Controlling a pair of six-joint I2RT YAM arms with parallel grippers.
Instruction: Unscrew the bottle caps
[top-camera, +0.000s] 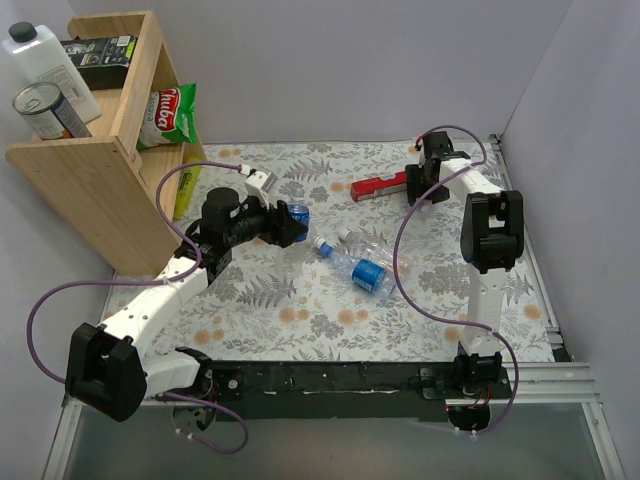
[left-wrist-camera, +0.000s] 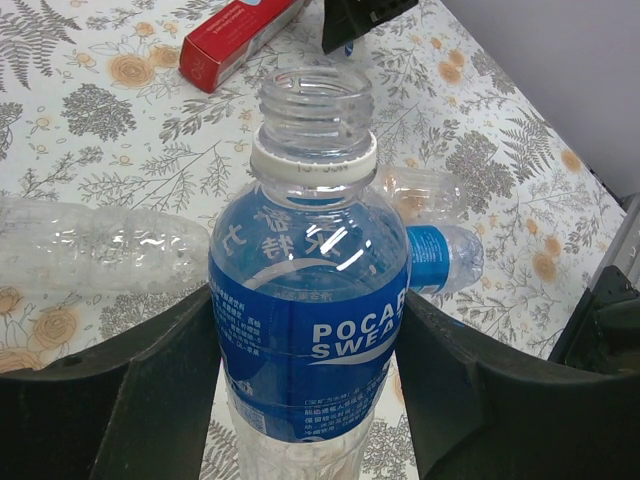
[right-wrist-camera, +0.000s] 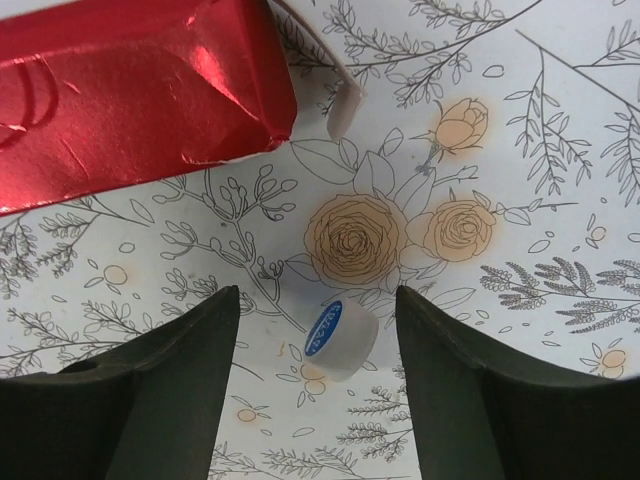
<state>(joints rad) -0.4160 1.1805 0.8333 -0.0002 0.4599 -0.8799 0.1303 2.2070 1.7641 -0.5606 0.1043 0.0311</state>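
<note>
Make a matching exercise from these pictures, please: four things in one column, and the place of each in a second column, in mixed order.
Things
1. uncapped bottle
2. loose cap
3. red box
4. capped bottle

Places
A. on the table, between the fingers of the open right gripper
B. lying on its side, mid-table, untouched
C. clamped in the left gripper
D. flat on the table, far side

Pairs: 1-C, 2-A, 3-D, 4-B

The red box has a glossy, creased, foil-like skin. Near it, the loose cap is smooth whitish plastic and lies on a matt printed tablecloth. The bottle is clear, shiny plastic with a glossy blue label. Far from the box, the shelf is pale matt wood.
</note>
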